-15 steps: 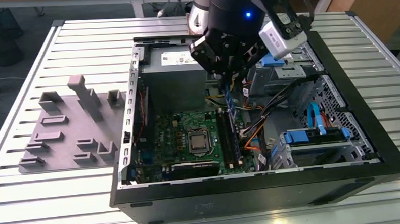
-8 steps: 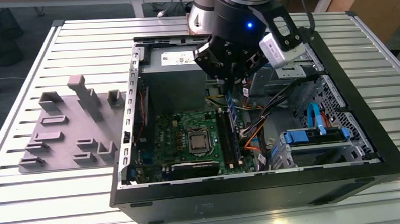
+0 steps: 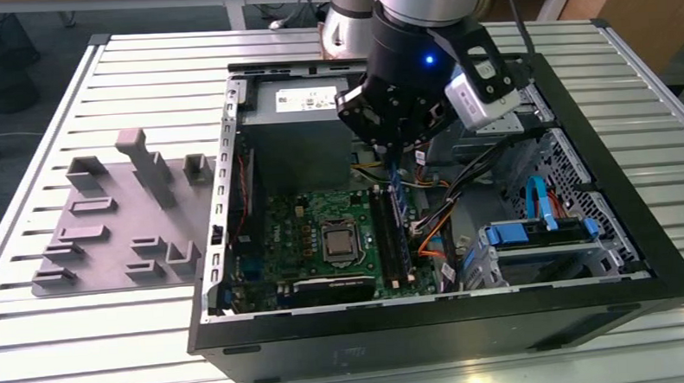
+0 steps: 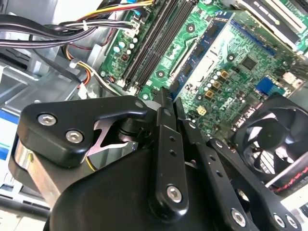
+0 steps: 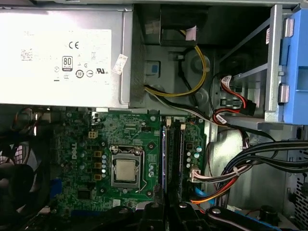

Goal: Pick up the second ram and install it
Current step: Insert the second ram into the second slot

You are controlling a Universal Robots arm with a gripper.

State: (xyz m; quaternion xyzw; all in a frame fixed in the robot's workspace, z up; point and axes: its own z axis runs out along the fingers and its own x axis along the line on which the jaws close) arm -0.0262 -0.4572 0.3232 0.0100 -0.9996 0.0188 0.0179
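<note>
- The open computer case is seen on the slatted table; the gripper is hung inside it, above the green motherboard.
- The second ram, a thin blue stick, is pinched edge-on between the fingers.
- Its long axis is lined up with the black memory slots just beneath.
- Cables crowd one flank.

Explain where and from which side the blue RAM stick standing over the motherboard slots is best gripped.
Grip the second ram at its upper long edge, from straight above, pinching its two flat faces. It stands on edge along the memory slots, so only its top edge is free. The gripper is shut on it there.
</note>
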